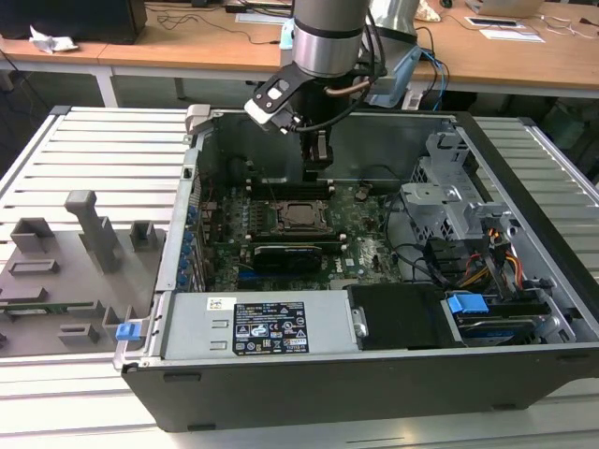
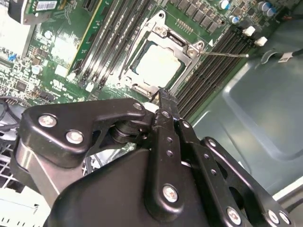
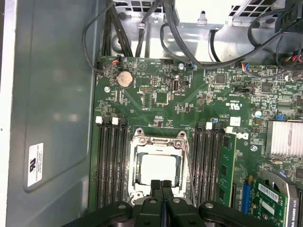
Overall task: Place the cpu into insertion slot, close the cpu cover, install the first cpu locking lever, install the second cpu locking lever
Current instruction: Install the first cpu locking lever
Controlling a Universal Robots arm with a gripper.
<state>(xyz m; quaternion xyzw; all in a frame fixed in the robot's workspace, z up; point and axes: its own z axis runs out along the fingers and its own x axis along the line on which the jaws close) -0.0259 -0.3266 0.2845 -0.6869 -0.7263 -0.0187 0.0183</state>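
The cpu [image 3: 158, 169] lies flat in its socket on the green motherboard [image 3: 203, 101], its pale metal top showing through the square opening of the cpu cover [image 3: 158, 140]. The cover lies down over it. A thin wire lever [image 2: 222, 54] sticks out sideways from one socket corner. My gripper [image 3: 161, 185] hangs just above the socket's edge, its black fingers [image 2: 165, 106] pressed together with nothing between them. In the exterior view the gripper [image 1: 318, 168] stands inside the open case, above the cpu [image 1: 299, 215].
Black memory slots [image 3: 111, 165] flank the socket and a green module [image 3: 227, 165] stands in one. A long black card [image 1: 295, 253], the power supply [image 1: 253, 327], a drive cage [image 1: 449, 196] and cables [image 1: 487, 262] crowd the case. A grey fixture [image 1: 75, 253] lies at the exterior view's left.
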